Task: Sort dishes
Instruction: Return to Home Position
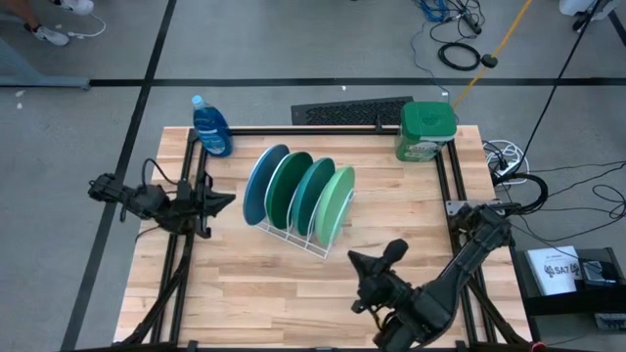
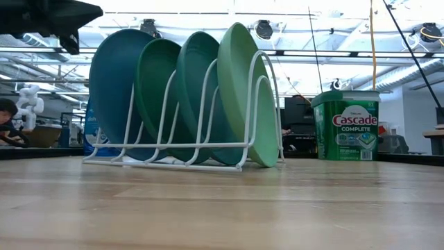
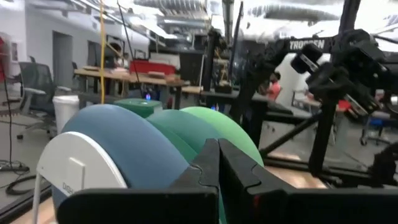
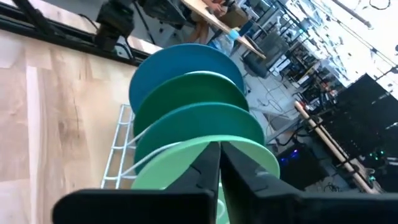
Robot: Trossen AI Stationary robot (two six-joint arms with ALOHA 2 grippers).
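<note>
While L claw [image 1: 230, 202], R claw [image 1: 399, 250] sit closed, plates [image 1: 298, 191] stand in rack [image 1: 293, 235].

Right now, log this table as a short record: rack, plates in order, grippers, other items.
rack: white wire dish rack, mid-table, four plates on edge
plates, left arm's side first: blue round plastic plate, dark green plate, teal plate, light green plate
left gripper: shut, empty, beside the blue plate
right gripper: shut, empty, near the light green plate
other items: blue soap bottle, green Cascade tub
</note>
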